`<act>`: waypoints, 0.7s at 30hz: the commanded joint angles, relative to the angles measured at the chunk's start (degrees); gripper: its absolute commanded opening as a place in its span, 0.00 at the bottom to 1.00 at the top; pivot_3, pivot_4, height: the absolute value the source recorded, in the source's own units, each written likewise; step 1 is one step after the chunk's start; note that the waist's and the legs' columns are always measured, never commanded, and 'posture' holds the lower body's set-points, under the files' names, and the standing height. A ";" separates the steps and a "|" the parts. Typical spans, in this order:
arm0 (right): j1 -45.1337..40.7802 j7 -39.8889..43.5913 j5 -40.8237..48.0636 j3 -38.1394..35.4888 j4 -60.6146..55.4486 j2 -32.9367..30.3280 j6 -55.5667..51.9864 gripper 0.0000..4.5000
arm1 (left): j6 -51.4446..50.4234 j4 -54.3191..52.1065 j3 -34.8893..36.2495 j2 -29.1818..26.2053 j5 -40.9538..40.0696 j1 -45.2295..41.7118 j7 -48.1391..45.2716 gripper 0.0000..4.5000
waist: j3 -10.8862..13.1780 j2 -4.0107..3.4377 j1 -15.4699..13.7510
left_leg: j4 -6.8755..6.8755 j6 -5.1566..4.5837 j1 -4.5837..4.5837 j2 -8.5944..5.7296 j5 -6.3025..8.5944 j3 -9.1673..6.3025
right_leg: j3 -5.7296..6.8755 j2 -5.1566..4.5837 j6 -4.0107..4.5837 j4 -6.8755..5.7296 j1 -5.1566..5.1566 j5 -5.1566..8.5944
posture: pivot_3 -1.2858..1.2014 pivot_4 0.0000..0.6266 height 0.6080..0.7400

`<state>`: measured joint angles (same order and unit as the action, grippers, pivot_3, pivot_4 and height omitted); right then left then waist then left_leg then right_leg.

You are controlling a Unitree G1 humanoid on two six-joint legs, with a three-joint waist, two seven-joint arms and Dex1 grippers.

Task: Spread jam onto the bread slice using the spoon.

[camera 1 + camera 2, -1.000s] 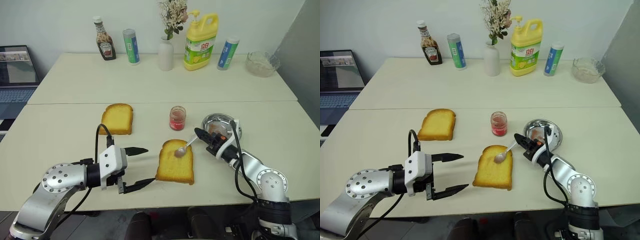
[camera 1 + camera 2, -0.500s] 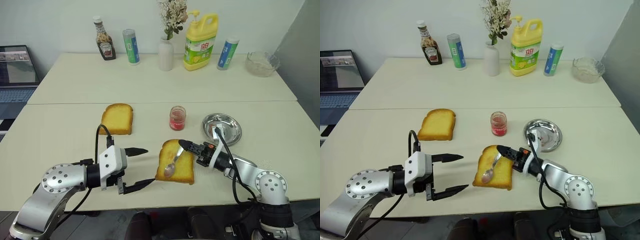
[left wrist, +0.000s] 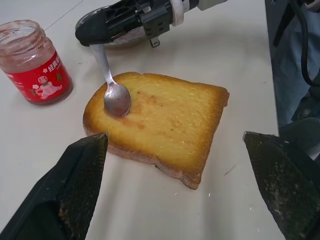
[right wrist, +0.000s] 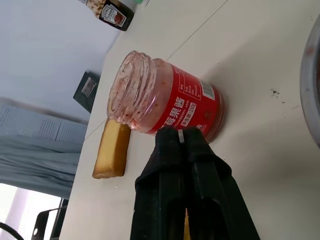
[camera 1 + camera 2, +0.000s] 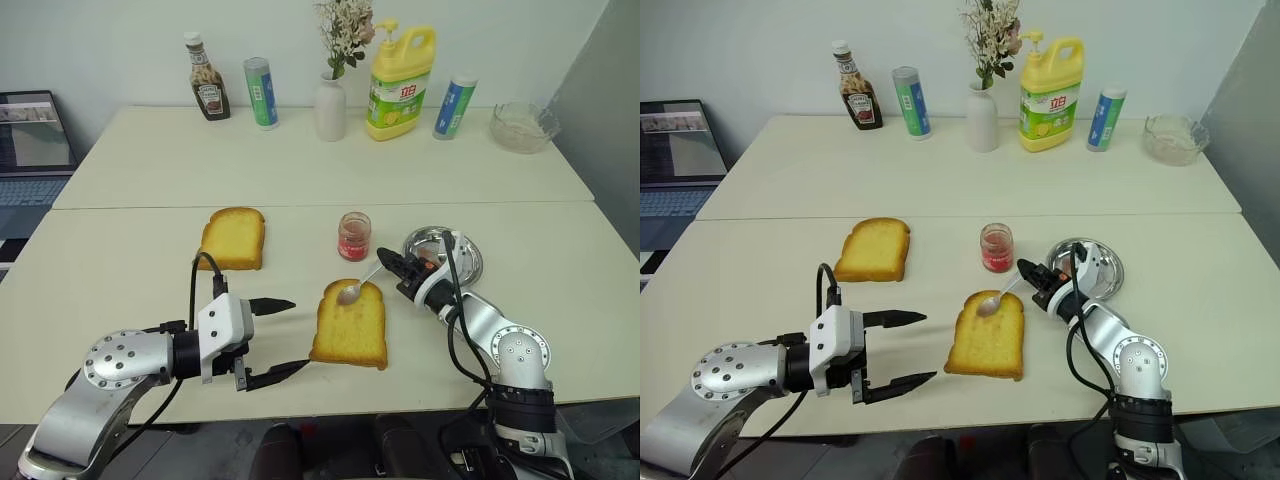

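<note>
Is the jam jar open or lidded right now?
Open: the jam jar stands upright with no lid, its threaded mouth bare.

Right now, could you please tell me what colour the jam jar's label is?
Red, with white print; the jam jar's label shows best in the left wrist view.

Office-like room: plain tables [image 5: 300, 160], laptop [image 5: 35, 140]

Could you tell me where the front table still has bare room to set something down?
Bare patches: left of the second toast slice, and right of the steel dish. It is crowded in the middle, where the jam jar, bread slice, spoon and right claw sit close together.
</note>
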<state>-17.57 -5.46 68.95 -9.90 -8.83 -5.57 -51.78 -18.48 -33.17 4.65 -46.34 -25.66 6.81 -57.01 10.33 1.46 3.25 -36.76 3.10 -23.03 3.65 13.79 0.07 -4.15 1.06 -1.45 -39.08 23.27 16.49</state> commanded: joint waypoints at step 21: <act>5.20 -0.41 14.46 -8.08 -16.19 -12.61 -0.62 0.00 | -2.78 0.41 -1.58 0.30 -4.14 -10.34 -0.90 1.00 | 0.00 0.01 -0.20 | -0.03 0.00 -0.03 -0.03 0.00 -0.02 | 0.01 -0.01 -0.17 0.02 -0.01 0.10 | 0.52 0.24 1.00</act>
<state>-12.11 -6.54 81.40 -15.91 -21.61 -17.58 -54.49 -21.31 -32.33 3.38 -45.99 -28.99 -2.23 -57.56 10.33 1.47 3.06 -36.80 3.10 -23.06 3.62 13.78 0.05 -4.14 1.05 -1.62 -39.06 23.26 16.58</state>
